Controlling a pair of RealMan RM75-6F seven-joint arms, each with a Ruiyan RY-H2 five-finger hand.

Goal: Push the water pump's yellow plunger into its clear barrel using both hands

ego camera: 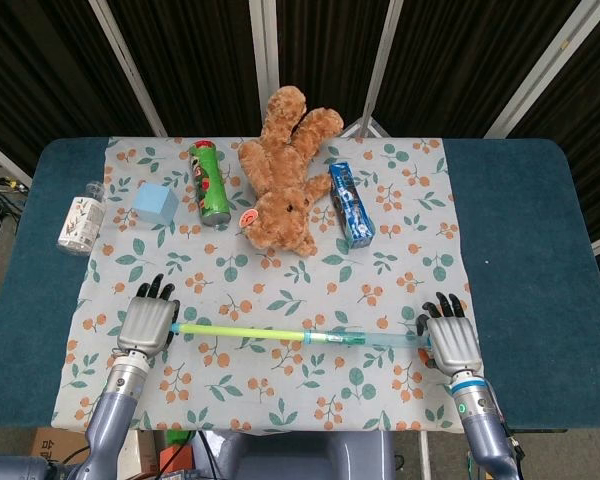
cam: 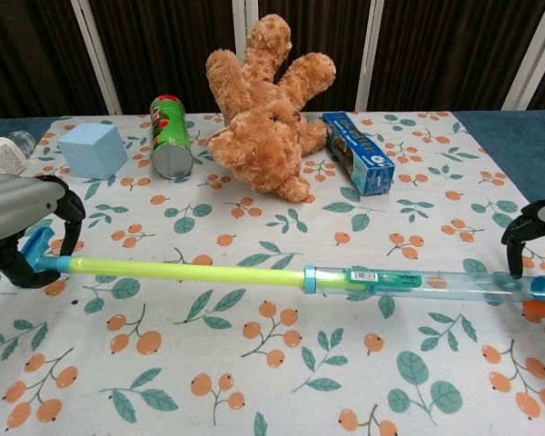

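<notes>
Left hand (cam: 23, 232): curled around the blue handle end of the long yellow plastic plunger (cam: 186, 271), fingers wrapped over the top. Right hand (cam: 536, 238): dark fingers arched over the far end of the clear tubular plastic barrel (cam: 427, 284); whether they closed firmly on it could not be told from the chest view, while the head view showed the hand (ego camera: 451, 340) set over that end.

Water pump: lay stretched between the two hands, across the near part of the floral-print tablecloth (ego camera: 380, 260). A good length of plunger stood outside the barrel, meeting it at a blue collar (cam: 311, 278) roughly midway between the hands.

Beyond the hands, well apart from the pump: a brown plush toy (ego camera: 285, 170) lying flat at centre; a green cylindrical snack can (ego camera: 209, 181) on its side beyond the left hand; a pale blue cube (ego camera: 156, 203) further outward of that can; a blue rectangular carton (ego camera: 349, 204) beyond and inward of the right hand. A small clear bottle with a printed label (ego camera: 80, 220) lay past the cloth's edge on the dark blue tabletop (ego camera: 520, 230), outward of the left hand.

Open room: a bare band of cloth separated the pump from the row of objects. Outward of the right hand, the cloth's edge lay near, with open tabletop past it. The table's near edge ran close behind both hands.
</notes>
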